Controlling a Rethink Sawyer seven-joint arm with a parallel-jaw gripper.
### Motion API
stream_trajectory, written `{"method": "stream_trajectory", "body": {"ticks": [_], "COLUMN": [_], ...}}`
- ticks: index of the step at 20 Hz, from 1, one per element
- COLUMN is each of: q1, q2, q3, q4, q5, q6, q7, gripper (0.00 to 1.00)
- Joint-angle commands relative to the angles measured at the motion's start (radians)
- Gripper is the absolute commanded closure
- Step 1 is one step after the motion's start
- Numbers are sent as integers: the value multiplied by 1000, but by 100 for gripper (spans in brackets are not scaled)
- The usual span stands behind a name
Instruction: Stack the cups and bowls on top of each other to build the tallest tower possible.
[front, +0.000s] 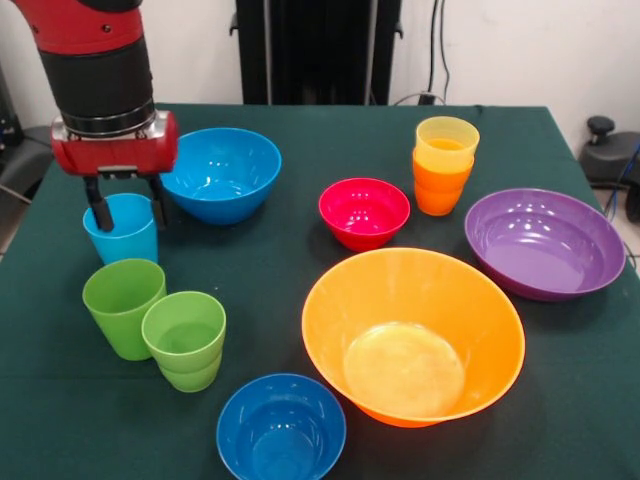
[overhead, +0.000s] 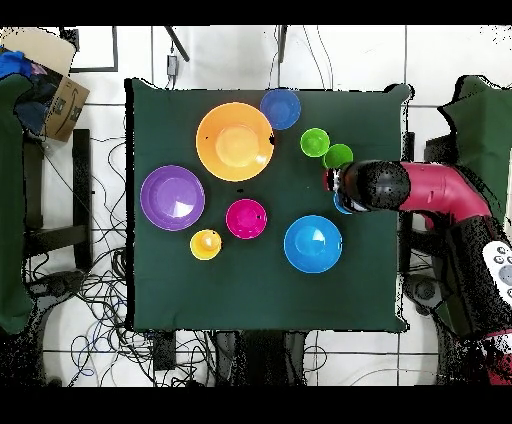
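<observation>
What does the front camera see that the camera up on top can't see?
Only the front view shows the pincer with its fingers straddling the light blue cup, and that the yellow cup sits nested in the orange cup.

Only the overhead view shows all four table edges, a cardboard box beside the table, and cables on the floor; there the arm hides most of the light blue cup.

Both show the big orange bowl, purple bowl, red bowl, two blue bowls and two green cups.
</observation>
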Motion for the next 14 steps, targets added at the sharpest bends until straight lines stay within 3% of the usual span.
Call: {"method": "stream_trajectory", "body": {"ticks": [1,14], "q1": [33,53], "q2": [29,63], "q3": [61,97], "q4": [4,-89], "q5": [-70,-112], "q6": [-22,3], "q7": [-276,-343], "gripper": [0,0]}}
